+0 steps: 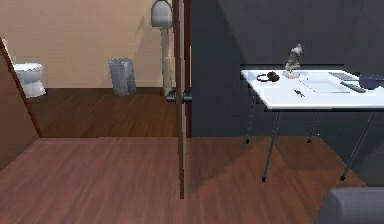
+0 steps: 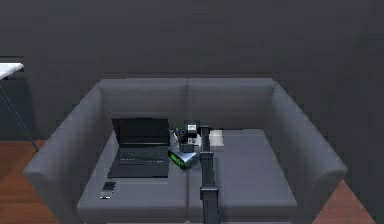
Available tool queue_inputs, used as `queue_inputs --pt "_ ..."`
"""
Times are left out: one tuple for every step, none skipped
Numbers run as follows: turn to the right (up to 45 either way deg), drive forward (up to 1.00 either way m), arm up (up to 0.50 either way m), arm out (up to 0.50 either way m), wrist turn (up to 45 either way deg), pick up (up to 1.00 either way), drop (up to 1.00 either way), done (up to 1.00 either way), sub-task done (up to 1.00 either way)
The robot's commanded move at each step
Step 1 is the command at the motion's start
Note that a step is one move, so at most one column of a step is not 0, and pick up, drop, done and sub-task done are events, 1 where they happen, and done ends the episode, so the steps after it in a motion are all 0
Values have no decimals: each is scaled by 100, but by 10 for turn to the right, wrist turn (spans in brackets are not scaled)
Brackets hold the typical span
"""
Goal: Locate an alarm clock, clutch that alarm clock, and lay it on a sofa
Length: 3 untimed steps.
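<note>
Note a dark grey two-seat sofa (image 2: 300,150), seen front-on in the arm side view. Log the arm (image 2: 209,185) crossing the sofa's front edge to the right of the seam between its two cushions, with the gripper (image 2: 183,138) at its far end over the sofa's seat. Locate the alarm clock (image 2: 181,157), a small silver-grey box with a green face, at the sofa's middle, right by the gripper. Cannot tell whether it rests on the sofa's seat or hangs clear of it. Cannot tell how the jaws stand, nor whether anything is held. Log an open laptop (image 2: 140,148) on the sofa's cushion toward the arm side view's left, screen toward the sofa's backrest. Log a small flat phone (image 2: 108,188) near the same cushion's front edge. Log a white table (image 2: 8,68) near the sofa's end at the arm side view's left.
</note>
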Motion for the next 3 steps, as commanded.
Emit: queue_inputs --pt "0 0 10 0 0 0 0 0 0" --pt "0 0 0 -8 0 0 0 0 0" --pt "0 0 0 0 0 0 0 100 0"
